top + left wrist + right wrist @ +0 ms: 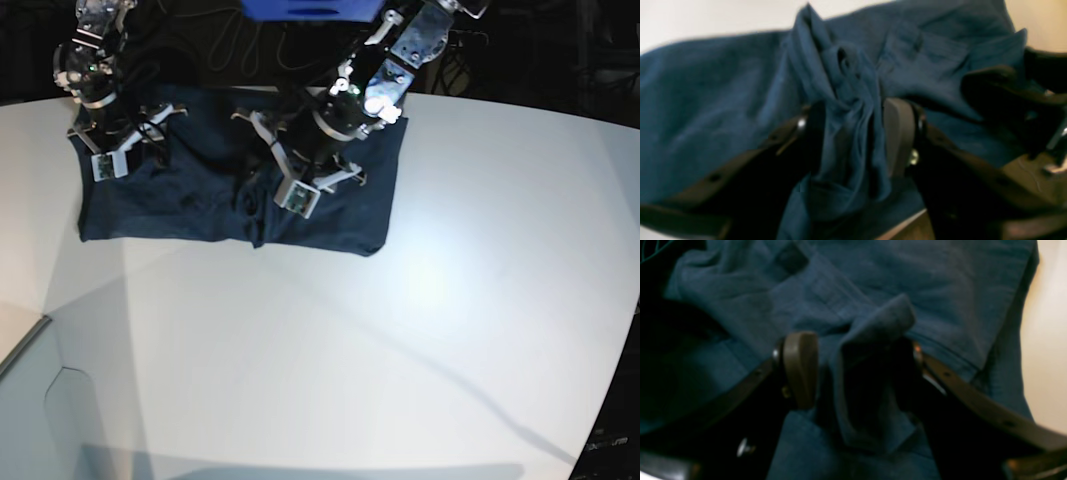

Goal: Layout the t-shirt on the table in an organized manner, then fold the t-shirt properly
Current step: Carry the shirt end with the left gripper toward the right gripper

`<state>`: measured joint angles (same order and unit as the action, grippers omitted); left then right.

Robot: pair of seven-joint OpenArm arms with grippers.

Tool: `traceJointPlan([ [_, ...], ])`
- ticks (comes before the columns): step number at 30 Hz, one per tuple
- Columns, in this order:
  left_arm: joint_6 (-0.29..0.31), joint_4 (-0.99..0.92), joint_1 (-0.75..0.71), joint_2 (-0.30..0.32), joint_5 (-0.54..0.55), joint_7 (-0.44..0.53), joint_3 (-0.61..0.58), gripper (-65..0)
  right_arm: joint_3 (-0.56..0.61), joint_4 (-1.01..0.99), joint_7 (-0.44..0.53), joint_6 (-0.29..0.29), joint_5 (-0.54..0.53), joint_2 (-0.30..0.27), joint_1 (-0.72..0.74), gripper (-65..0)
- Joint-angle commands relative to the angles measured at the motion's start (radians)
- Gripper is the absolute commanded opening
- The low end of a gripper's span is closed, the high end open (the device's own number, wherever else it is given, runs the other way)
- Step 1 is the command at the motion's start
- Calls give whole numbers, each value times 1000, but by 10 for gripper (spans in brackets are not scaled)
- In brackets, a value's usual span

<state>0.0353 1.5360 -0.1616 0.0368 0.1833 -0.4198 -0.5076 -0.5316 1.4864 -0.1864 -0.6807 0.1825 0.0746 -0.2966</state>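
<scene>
Dark navy soft cloth t-shirt (230,195) lies rumpled on the white smooth worktop (400,330) under both arms, a ridge bunched between the parted left gripper (853,133), another inside the wide right gripper (857,370); lifting may snag and drag cloth.

Free room: the table (400,350) lies bare across the centre, lower half and right of the base view. Obstacles: the t-shirt (200,205) spread along the upper left, with both arms standing over it, one at the far upper left, one at upper centre.
</scene>
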Motion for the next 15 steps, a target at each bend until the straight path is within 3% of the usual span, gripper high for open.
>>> traceJointPlan([
  [1, 7, 51, -3, 1, 2, 31, -4, -348, -2, 20, 23, -17, -15, -5, 4, -298],
  [9, 2, 119, -13, 64, 2, 31, 20, -325, -8, 87, 23, -17, -15, -2, 1, -296],
  [15, 8, 30, -16, 59, 3, 32, 249, -325, -11, 205, 21, -17, -15, 23, -19, -294],
])
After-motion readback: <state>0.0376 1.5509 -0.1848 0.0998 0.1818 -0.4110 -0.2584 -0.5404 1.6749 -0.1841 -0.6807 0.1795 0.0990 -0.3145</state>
